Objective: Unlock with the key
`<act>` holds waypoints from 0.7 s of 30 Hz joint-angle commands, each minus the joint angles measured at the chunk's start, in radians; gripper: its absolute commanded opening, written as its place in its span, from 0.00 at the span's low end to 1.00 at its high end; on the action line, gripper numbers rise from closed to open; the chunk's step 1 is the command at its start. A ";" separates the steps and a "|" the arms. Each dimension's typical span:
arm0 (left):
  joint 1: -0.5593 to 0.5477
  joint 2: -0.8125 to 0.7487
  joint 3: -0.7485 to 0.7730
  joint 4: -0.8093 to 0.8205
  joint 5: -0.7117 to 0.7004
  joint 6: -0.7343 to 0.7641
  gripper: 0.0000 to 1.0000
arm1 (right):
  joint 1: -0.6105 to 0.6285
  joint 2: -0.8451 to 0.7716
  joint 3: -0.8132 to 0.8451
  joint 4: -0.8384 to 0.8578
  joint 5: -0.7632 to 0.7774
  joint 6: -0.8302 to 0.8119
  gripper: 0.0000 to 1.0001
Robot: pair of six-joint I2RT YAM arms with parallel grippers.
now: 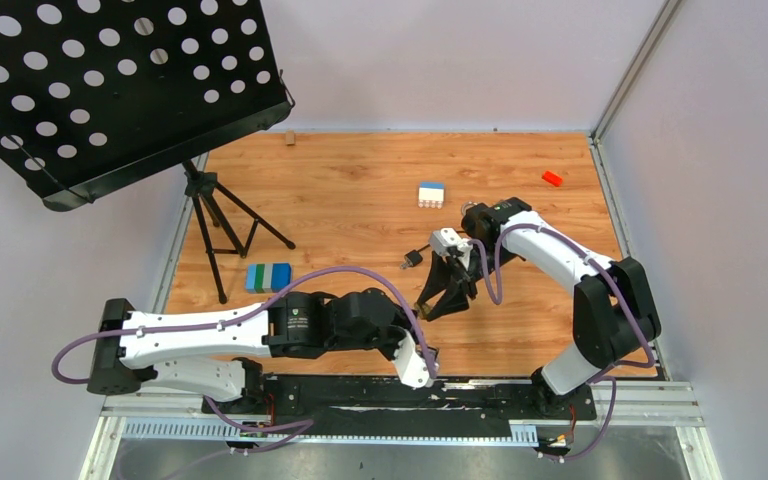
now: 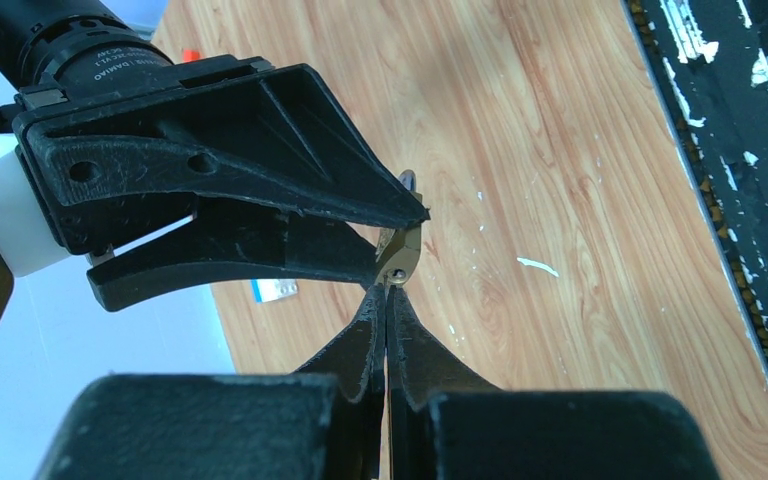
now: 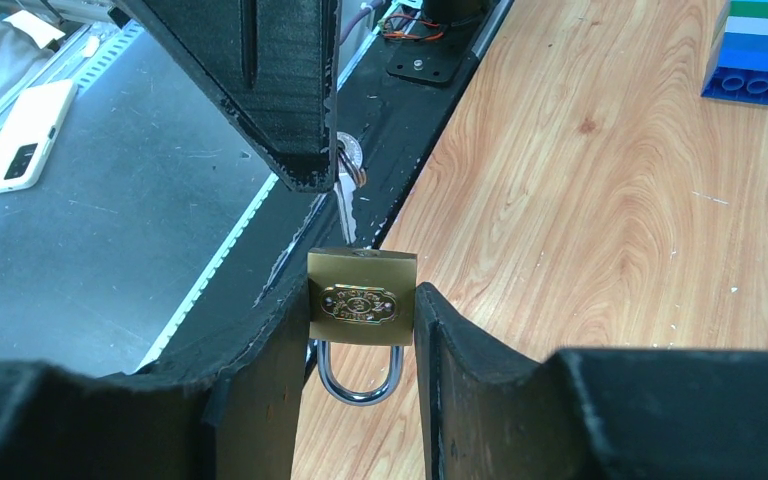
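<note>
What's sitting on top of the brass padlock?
The key, pinched in the left fingers, meets the padlock's top face. The key is not in the keyhole yet.

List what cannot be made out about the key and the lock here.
- Keyhole: right wrist view; the top face of the padlock is seen nearly edge-on, so the slot shows only faintly and its details cannot be made out, though the key is not in yet.
- Key head: same view, partly behind a finger of the left gripper.
- Left wrist view: the key is almost wholly covered by that gripper's shut fingers.
- Top view: key and padlock too small, lost among black fingers.
</note>
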 commanded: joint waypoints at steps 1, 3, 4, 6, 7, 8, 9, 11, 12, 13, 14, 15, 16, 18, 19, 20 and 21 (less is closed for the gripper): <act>0.001 -0.042 0.001 -0.013 0.047 -0.002 0.00 | 0.012 -0.013 0.014 -0.042 -0.039 -0.097 0.00; 0.000 -0.046 -0.003 -0.017 0.051 -0.001 0.00 | 0.017 -0.018 0.012 -0.042 -0.030 -0.105 0.00; 0.000 -0.045 -0.004 -0.018 0.054 -0.001 0.00 | 0.019 -0.019 0.011 -0.043 -0.027 -0.107 0.00; -0.002 -0.045 -0.007 -0.019 0.058 -0.001 0.00 | 0.023 -0.020 0.011 -0.042 -0.024 -0.108 0.00; -0.005 -0.044 -0.008 -0.018 0.059 0.000 0.00 | 0.023 -0.020 0.011 -0.041 -0.024 -0.108 0.00; -0.007 -0.042 -0.009 -0.018 0.058 0.002 0.00 | 0.025 -0.019 0.011 -0.043 -0.024 -0.109 0.00; -0.011 -0.040 -0.009 -0.019 0.056 0.005 0.00 | 0.027 -0.018 0.011 -0.044 -0.024 -0.112 0.00; -0.018 -0.033 -0.010 -0.020 0.046 0.013 0.00 | 0.030 -0.018 0.010 -0.045 -0.020 -0.116 0.00; -0.021 -0.030 -0.012 -0.019 0.041 0.017 0.00 | 0.031 -0.019 0.010 -0.046 -0.020 -0.116 0.00; -0.023 -0.027 -0.013 -0.017 0.039 0.020 0.00 | 0.034 -0.020 0.010 -0.046 -0.019 -0.118 0.00; -0.024 -0.025 -0.014 -0.016 0.038 0.022 0.00 | 0.034 -0.019 0.009 -0.047 -0.018 -0.118 0.00; -0.024 -0.023 -0.015 -0.017 0.035 0.024 0.00 | 0.036 -0.020 0.008 -0.047 -0.018 -0.119 0.00; -0.024 -0.023 -0.015 -0.015 0.034 0.028 0.00 | 0.037 -0.020 0.008 -0.046 -0.016 -0.120 0.00; -0.025 -0.020 -0.017 -0.016 0.029 0.036 0.00 | 0.039 -0.020 0.009 -0.047 -0.014 -0.117 0.00; -0.026 -0.018 -0.017 -0.017 0.026 0.042 0.00 | 0.040 -0.020 0.009 -0.047 -0.014 -0.118 0.00; -0.027 -0.016 -0.018 -0.018 0.025 0.047 0.00 | 0.042 -0.020 0.009 -0.046 -0.014 -0.118 0.00; -0.028 -0.015 -0.020 -0.018 0.022 0.052 0.00 | 0.042 -0.019 0.009 -0.047 -0.014 -0.118 0.00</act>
